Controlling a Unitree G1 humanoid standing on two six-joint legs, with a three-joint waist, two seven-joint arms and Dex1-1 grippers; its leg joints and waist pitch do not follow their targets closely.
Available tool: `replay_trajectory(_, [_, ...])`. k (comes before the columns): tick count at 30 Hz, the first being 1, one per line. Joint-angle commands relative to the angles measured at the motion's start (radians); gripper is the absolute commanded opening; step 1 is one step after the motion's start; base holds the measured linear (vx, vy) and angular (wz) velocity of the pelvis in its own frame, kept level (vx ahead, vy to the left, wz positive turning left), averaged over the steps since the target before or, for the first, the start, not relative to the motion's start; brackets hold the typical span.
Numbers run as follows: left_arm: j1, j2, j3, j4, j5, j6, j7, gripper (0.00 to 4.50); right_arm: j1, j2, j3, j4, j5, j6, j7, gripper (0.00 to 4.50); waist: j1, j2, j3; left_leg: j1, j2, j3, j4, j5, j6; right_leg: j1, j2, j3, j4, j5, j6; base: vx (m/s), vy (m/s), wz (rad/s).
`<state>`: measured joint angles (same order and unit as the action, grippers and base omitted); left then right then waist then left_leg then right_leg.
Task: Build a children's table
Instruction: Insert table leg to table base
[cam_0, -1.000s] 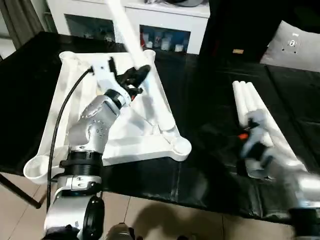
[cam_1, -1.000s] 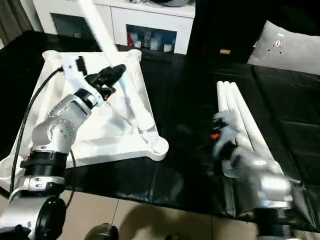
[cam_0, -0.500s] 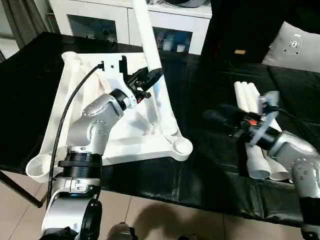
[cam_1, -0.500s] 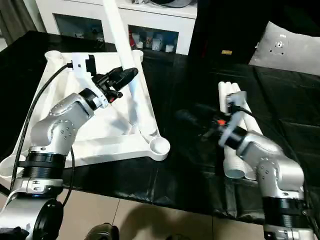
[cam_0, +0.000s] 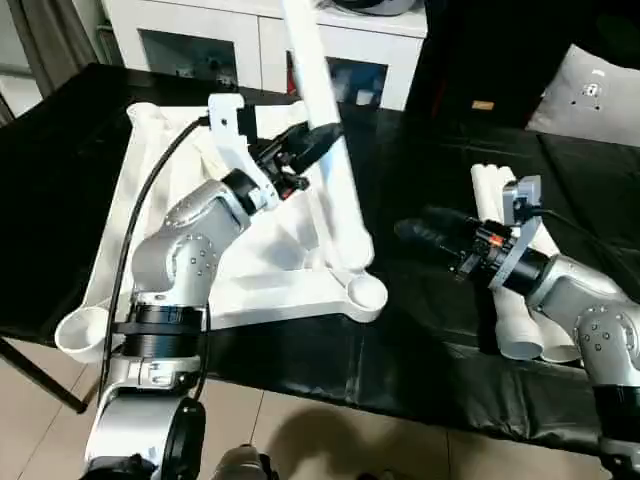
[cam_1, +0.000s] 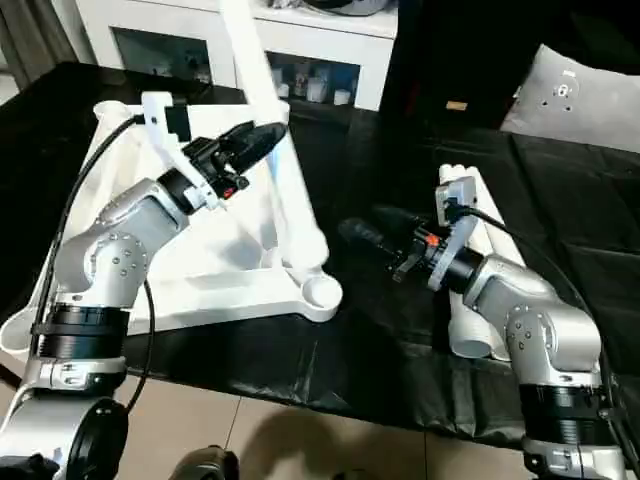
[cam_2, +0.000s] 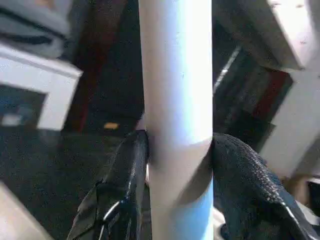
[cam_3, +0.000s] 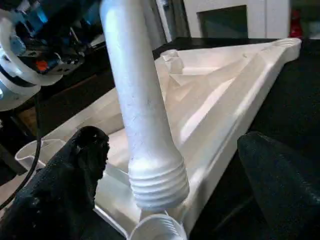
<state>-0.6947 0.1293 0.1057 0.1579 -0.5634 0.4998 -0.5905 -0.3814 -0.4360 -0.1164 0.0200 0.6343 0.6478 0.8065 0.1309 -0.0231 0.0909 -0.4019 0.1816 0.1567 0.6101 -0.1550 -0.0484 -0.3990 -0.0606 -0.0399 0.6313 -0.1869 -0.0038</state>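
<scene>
Change, leg: the leg (cam_0: 322, 120) in the left gripper (cam_0: 318, 143) stands steeper than a second ago; its threaded end now hangs just above the near right socket (cam_0: 367, 293) of the top (cam_0: 270, 250), where before it lay lower across the ribs.
Change, right arm: it was a blur low beside the spare legs (cam_0: 505, 260); now the right gripper (cam_0: 425, 232) reaches across the black table (cam_0: 420, 340) toward the socket.
Left gripper: black fingers (cam_2: 125, 170) clamped on the leg from both sides, at about mid-length.
Right gripper: jaws wide apart, holding nothing; in the right wrist view the leg's threaded end (cam_3: 157, 182) shows between its two fingers, clear of both.
Top: white plastic, lying underside up on the black table, ribs running diagonally to round sockets at the corners.
Held leg: a white tube, widening to a ribbed screw end; not yet in the socket.
Sockets: the near right one and the near left one (cam_0: 82, 331) are open cups with no leg in them.
Spare legs: white tubes lying side by side on the table, under the right forearm.
</scene>
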Motion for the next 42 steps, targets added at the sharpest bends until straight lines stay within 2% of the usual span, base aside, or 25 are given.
replay_trajectory(1, [0.006, 0.005, -0.026, -0.038, -0.024, 0.017, -0.043, 1.75, -0.012, -0.011, -0.001, -0.011, 0.009, -0.007, 0.029, 4.50, 0.001, -0.002, -0.098, 0.026, 0.039, -0.001, -0.065, -0.160, -0.002, 0.051, -0.076, 0.034, -0.072, -0.149, -0.214, 0.000, 0.000, 0.00])
replay_trajectory(2, [0.007, 0.012, -0.042, -0.049, -0.033, 0.026, -0.081, 1.75, -0.014, -0.025, 0.013, -0.010, 0.018, 0.000, 0.073, 4.50, 0.002, 0.001, -0.097, 0.027, 0.037, -0.001, -0.065, -0.166, -0.003, 0.051, -0.075, 0.034, -0.073, -0.155, -0.212, 0.000, 0.000, 0.00])
replay_trajectory(8, [0.005, 0.039, -0.072, -0.080, -0.057, 0.045, -0.172, 1.75, -0.015, -0.073, 0.057, -0.011, 0.033, 0.013, 0.200, 4.50, 0.009, 0.001, -0.098, 0.027, 0.040, -0.002, -0.065, -0.165, 0.003, 0.052, -0.075, 0.035, -0.071, -0.139, -0.214, 0.000, 0.000, 0.00])
replay_trajectory(9, [0.001, 0.048, -0.083, -0.092, -0.067, 0.056, -0.204, 1.75, -0.024, -0.086, 0.070, -0.009, 0.045, 0.028, 0.240, 4.50, 0.010, 0.009, -0.098, 0.028, 0.040, -0.003, -0.065, -0.169, 0.002, 0.052, -0.076, 0.034, -0.070, -0.142, -0.216, 0.000, 0.000, 0.00])
replay_trajectory(11, [-0.001, 0.055, -0.092, -0.101, -0.075, 0.061, -0.230, 1.75, -0.031, -0.096, 0.082, -0.009, 0.051, 0.039, 0.276, 4.50, 0.010, 0.004, -0.097, 0.028, 0.040, -0.003, -0.065, -0.176, 0.004, 0.052, -0.074, 0.034, -0.071, -0.144, -0.225, 0.000, 0.000, 0.00])
replay_trajectory(12, [-0.002, 0.057, -0.094, -0.103, -0.077, 0.063, -0.237, 1.75, -0.032, -0.099, 0.086, -0.008, 0.050, 0.040, 0.285, 4.20, 0.010, 0.004, -0.098, 0.027, 0.040, -0.003, -0.064, -0.175, 0.004, 0.052, -0.075, 0.034, -0.070, -0.144, -0.227, 0.000, 0.000, 0.00])
replay_trajectory(13, [-0.003, 0.059, -0.099, -0.109, -0.082, 0.065, -0.248, 1.75, -0.035, -0.103, 0.098, -0.005, 0.046, 0.046, 0.302, 4.12, 0.009, 0.000, -0.097, 0.027, 0.040, -0.002, -0.065, -0.174, 0.003, 0.051, -0.075, 0.034, -0.070, -0.144, -0.229, 0.000, 0.000, 0.00])
replay_trajectory(20, [-0.004, 0.063, -0.108, -0.133, -0.100, 0.080, -0.284, 1.75, -0.054, -0.102, 0.150, 0.035, 0.019, 0.043, 0.338, 3.65, 0.009, 0.000, -0.098, 0.027, 0.040, -0.002, -0.064, -0.173, -0.003, 0.051, -0.076, 0.033, -0.072, -0.175, -0.226, 0.000, 0.000, 0.00])
replay_trajectory(23, [-0.001, 0.065, -0.114, -0.142, -0.103, 0.086, -0.290, 1.75, -0.056, -0.093, 0.163, 0.037, 0.010, 0.043, 0.342, 3.27, 0.010, 0.001, -0.098, 0.028, 0.041, -0.003, -0.064, -0.174, -0.004, 0.051, -0.076, 0.034, -0.071, -0.164, -0.227, 0.000, 0.000, 0.00])
replay_trajectory(25, [-0.001, 0.064, -0.113, -0.144, -0.104, 0.089, -0.291, 1.75, -0.059, -0.087, 0.173, 0.049, -0.018, 0.029, 0.326, 3.19, 0.010, 0.002, -0.098, 0.027, 0.041, -0.003, -0.064, -0.171, -0.003, 0.051, -0.075, 0.033, -0.070, -0.159, -0.227, 0.000, 0.000, 0.00])
replay_trajectory(27, [0.000, 0.063, -0.113, -0.149, -0.106, 0.093, -0.293, 1.75, -0.061, -0.087, 0.184, 0.069, -0.042, 0.008, 0.319, 2.89, 0.009, 0.002, -0.098, 0.027, 0.040, -0.002, -0.063, -0.169, -0.006, 0.050, -0.075, 0.034, -0.071, -0.156, -0.229, 0.000, 0.000, 0.00])
replay_trajectory(30, [0.000, 0.064, -0.115, -0.151, -0.109, 0.095, -0.295, 1.75, -0.063, -0.085, 0.186, 0.075, -0.041, 0.006, 0.322, 2.76, 0.009, 0.003, -0.099, 0.028, 0.040, -0.002, -0.064, -0.178, -0.008, 0.051, -0.074, 0.034, -0.070, -0.158, -0.228, 0.000, 0.000, 0.00])
replay_trajectory(31, [0.001, 0.064, -0.116, -0.155, -0.112, 0.097, -0.294, 1.75, -0.062, -0.082, 0.185, 0.069, -0.034, 0.011, 0.323, 2.51, 0.010, 0.004, -0.099, 0.028, 0.040, -0.003, -0.064, -0.175, -0.006, 0.052, -0.074, 0.033, -0.069, -0.152, -0.227, 0.000, 0.000, 0.00])
replay_trajectory(36, [0.001, 0.058, -0.115, -0.156, -0.115, 0.103, -0.291, 1.75, -0.063, -0.067, 0.184, 0.069, -0.039, 0.008, 0.318, 2.15, 0.009, 0.005, -0.099, 0.028, 0.041, -0.003, -0.064, -0.173, -0.002, 0.051, -0.074, 0.033, -0.068, -0.143, -0.233, 0.000, 0.000, 0.00])
replay_trajectory(42, [0.010, 0.059, -0.126, -0.144, -0.089, 0.099, -0.268, 1.75, -0.050, -0.042, 0.179, 0.052, -0.032, 0.006, 0.301, 1.98, 0.008, -0.004, -0.099, 0.028, 0.041, -0.001, -0.064, -0.164, 0.000, 0.051, -0.075, 0.034, -0.069, -0.149, -0.228, 0.000, 0.000, 0.00])
